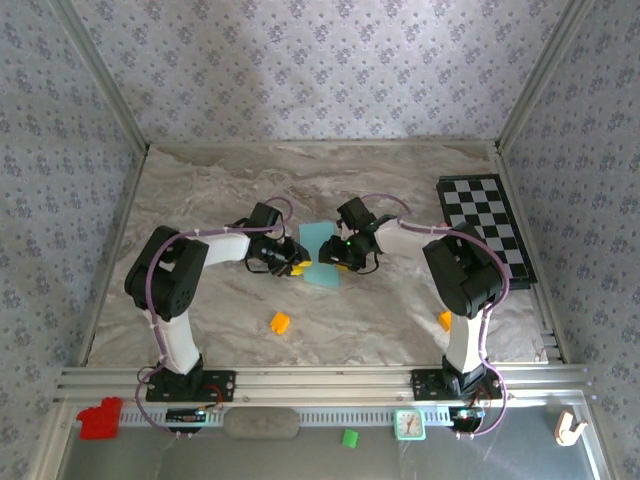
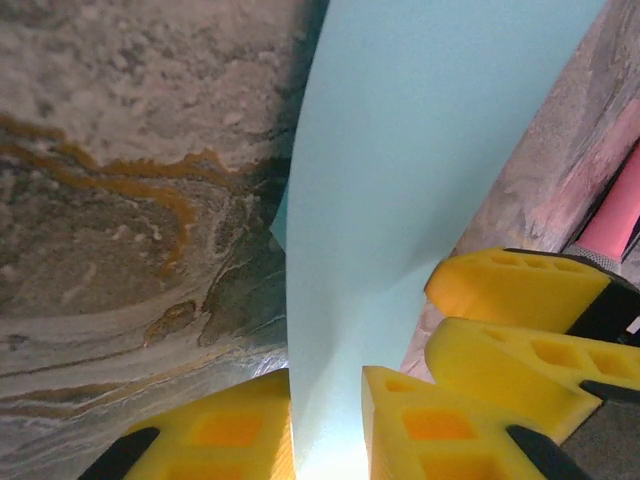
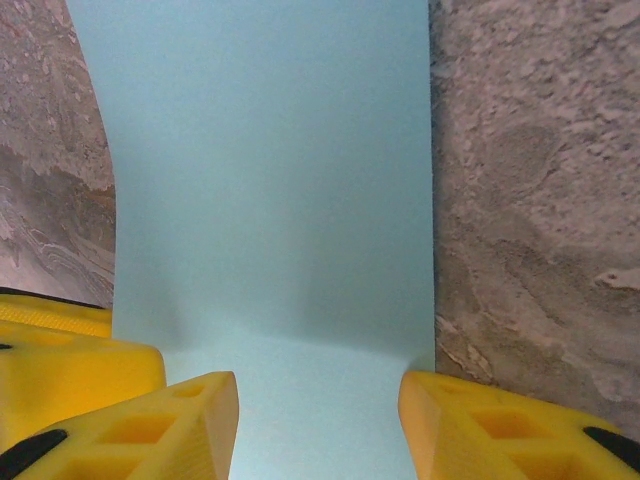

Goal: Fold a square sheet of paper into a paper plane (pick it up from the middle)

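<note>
Folding stage: early, by my reading — the sheet [image 1: 320,246] has one side raised and no dart shape yet.
Sheet: mid-surface [image 1: 200,200], between your two arms; part lies flat, part curls upward.
Left jaws: narrow, with the raised flap running up between their fingers [image 2: 420,420]; you can't tell whether it is actually pinched.
Right jaws: wide, straddling the flat part, gripping nothing.
Axis: seen from the right wrist, the sheet runs straight away from those jaws.
Nearer arm: both sit at the sheet, tips close together — the left has the flap, so the fold likely turns on carrying it over toward the right.
</note>
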